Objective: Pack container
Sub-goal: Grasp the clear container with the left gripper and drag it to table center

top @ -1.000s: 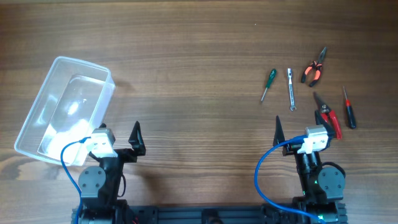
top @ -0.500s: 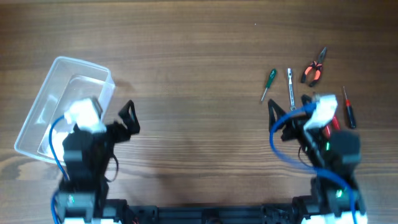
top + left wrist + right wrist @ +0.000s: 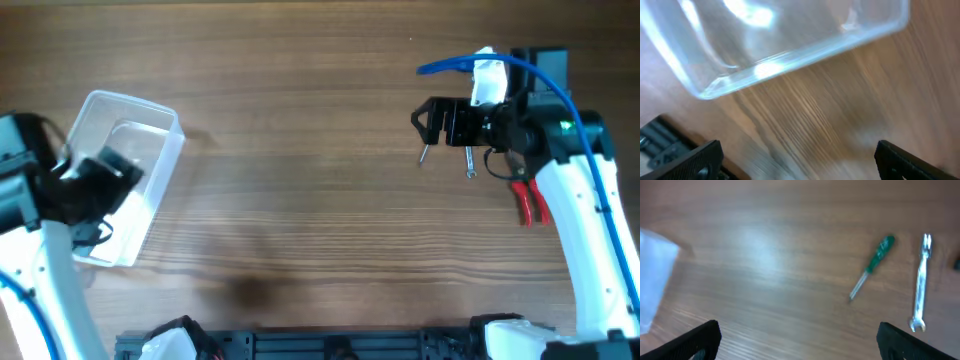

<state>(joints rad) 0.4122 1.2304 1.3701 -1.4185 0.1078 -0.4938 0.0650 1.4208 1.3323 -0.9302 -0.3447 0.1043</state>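
- While the container (image 3: 140, 130) sits at the left of the table, its long axis running near to far and leaning right at the far end, the overhead view puts the left gripper (image 3: 108, 178) over its near half. I cannot tell from here how those jaws stand. The right gripper (image 3: 420, 125) hangs well apart to the right, over the green screwdriver (image 3: 424, 154) and just beside the wrench (image 3: 469, 160), with the red-handled cutters (image 3: 530, 205) nearer and further right. From this gripper the container lies straight to the left.
- Seen from the left wrist, the fingers are spread wide with nothing between them. The container's blurred rim and rounded corner lie just beyond them.
- Seen from the right wrist, the jaws are also wide and empty. The screwdriver lies ahead to the right, its tip pointing near-left, and the wrench lies further right. A pale, blurred container edge shows at the far left. The right arm looks better placed to pick up a tool, which it must then carry left.
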